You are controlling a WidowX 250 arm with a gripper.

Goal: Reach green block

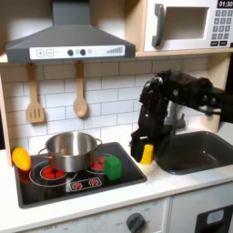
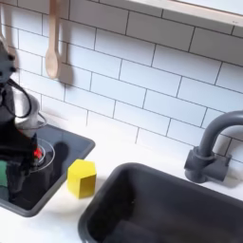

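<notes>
Green block (image 1: pixel 112 167) sits upright on the black stovetop (image 1: pixel 55 187), at its front corner on the first exterior view's right, just in front of the steel pot (image 1: pixel 71 150) and close to the red burner rings. In the second exterior view a sliver of green (image 2: pixel 4 175) peeks out at the left edge, low behind the arm. Over on the far edge of the stovetop, at the first exterior view's left, an orange-yellow toy (image 1: pixel 21 159) leans against the corner. Between the stovetop and the dark sink (image 1: pixel 196 153) a yellow block (image 1: pixel 146 153) stands on the pale worktop (image 1: pixel 177 189); the second exterior view shows it (image 2: pixel 82 178) just beside the stovetop edge, apart from it by a narrow strip.

And the black arm (image 1: pixel 177 96) reaches in from the first exterior view's right, bent down over the sink side, with the end effector (image 1: pixel 139 146) hanging low right beside the yellow block and a short way off the green one. Whether its fingers are spread or pressed together, I cannot tell; it is all dark on dark. Two wooden utensils (image 1: pixel 80 91) hang on the white tile wall above, and a grey tap (image 2: pixel 211 152) curves over the sink.
</notes>
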